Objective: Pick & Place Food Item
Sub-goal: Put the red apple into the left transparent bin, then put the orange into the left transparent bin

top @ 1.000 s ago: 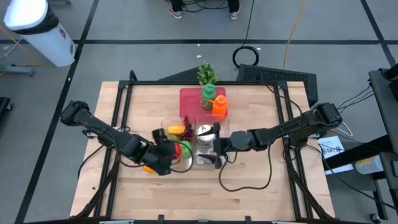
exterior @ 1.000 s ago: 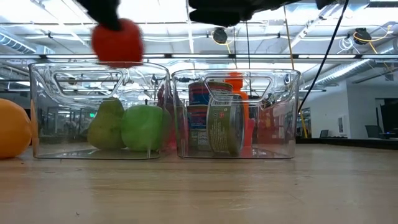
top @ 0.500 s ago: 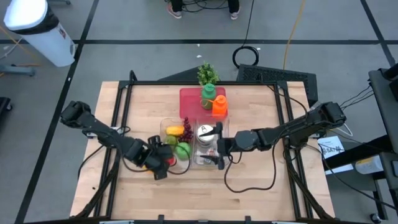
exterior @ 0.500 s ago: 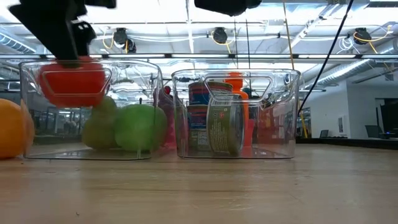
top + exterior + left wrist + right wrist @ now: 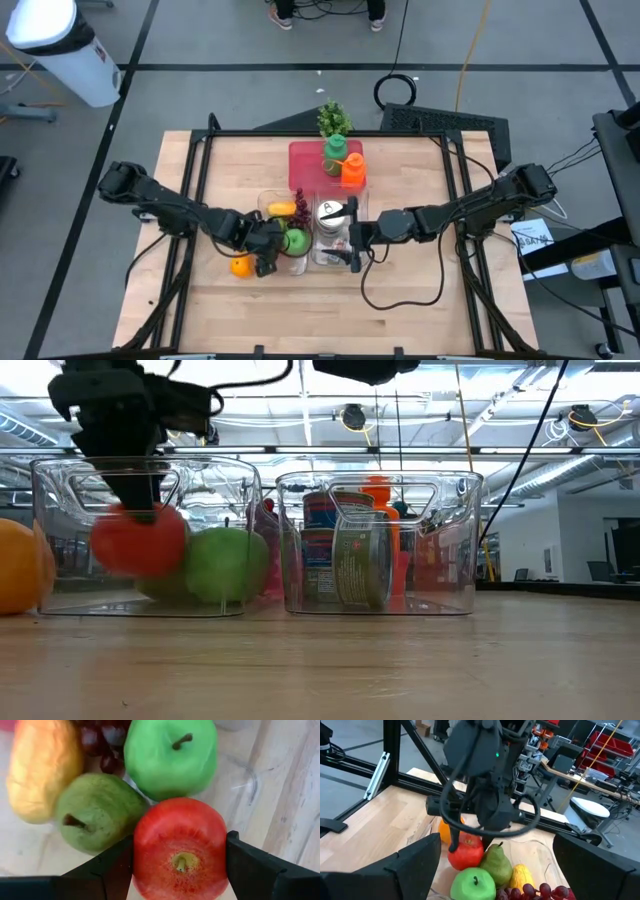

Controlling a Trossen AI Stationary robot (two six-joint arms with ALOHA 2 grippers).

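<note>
The views show the left hand (image 5: 179, 862) clamped on the red apple (image 5: 180, 850) inside the left clear bin (image 5: 145, 535), beside a pear (image 5: 95, 812), green apple (image 5: 170, 757) and mango (image 5: 42, 767), while the right hand (image 5: 352, 240) hangs spread and empty over the can bin (image 5: 380, 540), an orange (image 5: 239, 266) loose on the counter (image 5: 400, 310).

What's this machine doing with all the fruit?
The left claw is holding a red apple and lowering it into a clear bin, where a green apple, a pear, a yellow fruit and grapes already lie. The right claw waits open over the neighbouring bin, which holds cans. An orange sits on the table outside.
</note>
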